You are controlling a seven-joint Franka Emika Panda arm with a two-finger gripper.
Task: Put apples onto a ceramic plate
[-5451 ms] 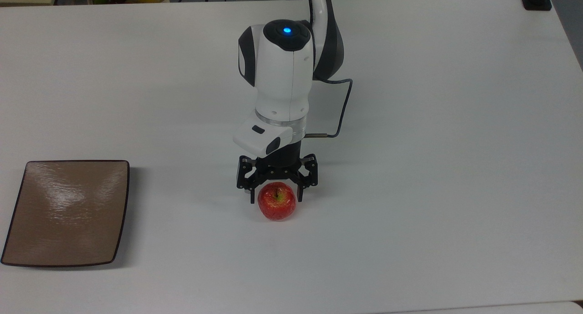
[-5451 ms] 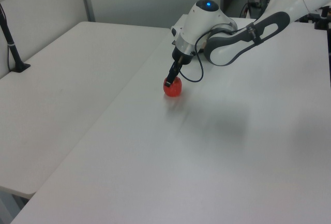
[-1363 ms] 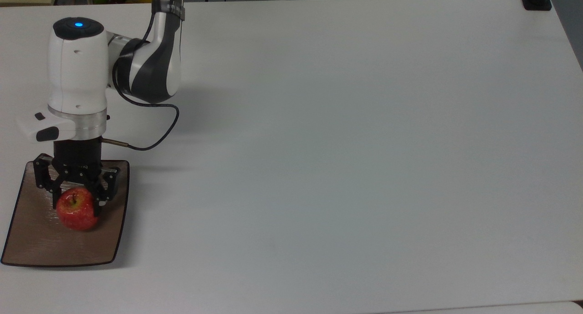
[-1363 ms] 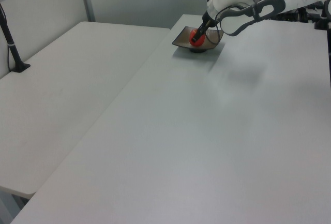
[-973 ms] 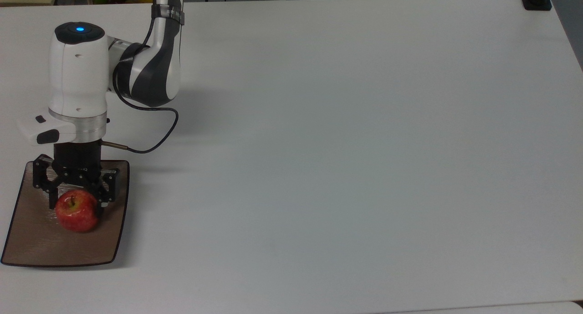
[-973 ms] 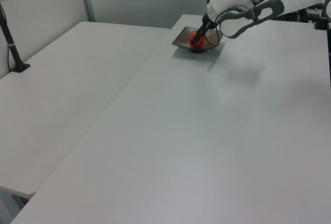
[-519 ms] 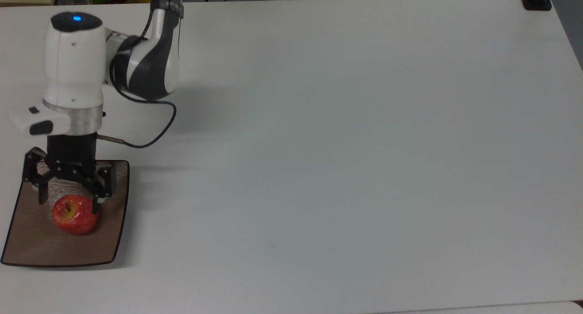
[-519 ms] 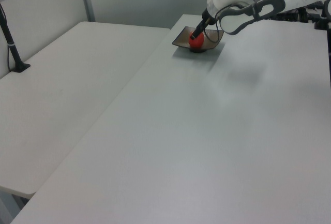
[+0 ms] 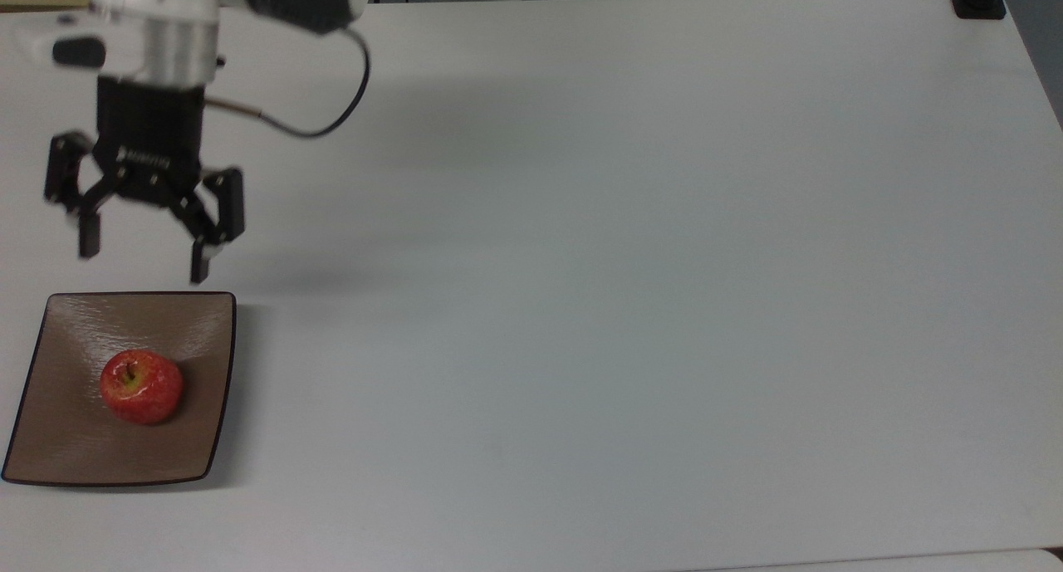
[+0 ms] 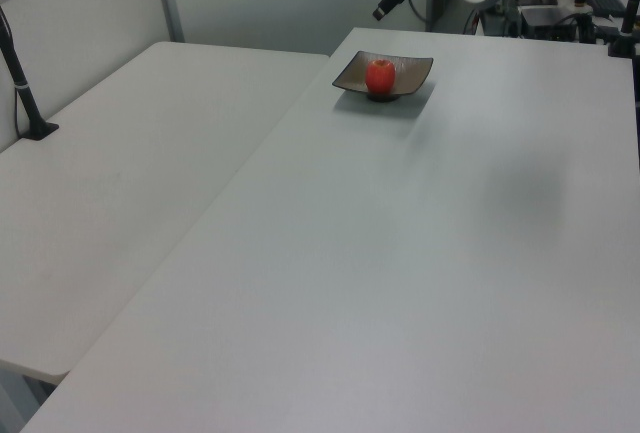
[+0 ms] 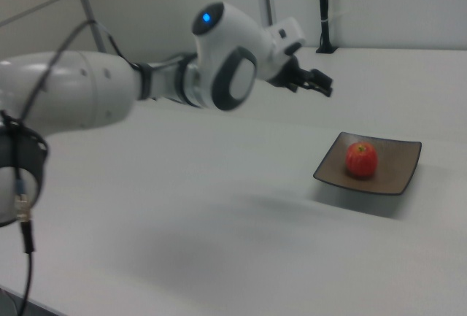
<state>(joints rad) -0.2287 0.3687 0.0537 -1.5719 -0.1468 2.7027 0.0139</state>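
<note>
Looking pretty much done: the apple [image 9: 141, 386] sits stem-up near the middle of the ceramic plate [image 9: 50, 456], at the top view's lower left of the counter [image 9: 631, 265]. The gripper [image 9: 143, 256] hangs above, fingers spread, holding nothing. Next move, I'd guess, is just clearing away. Most of the arm is cut off at the top view's upper edge.

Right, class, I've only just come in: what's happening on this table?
A robot arm is doing an apple-on-plate job. The red apple sits stem up near the middle of the square brown plate, on a white table. The arm's pincer hangs open above the table, beyond the plate's far edge in the top view, holding nothing. The placing looks done.
</note>
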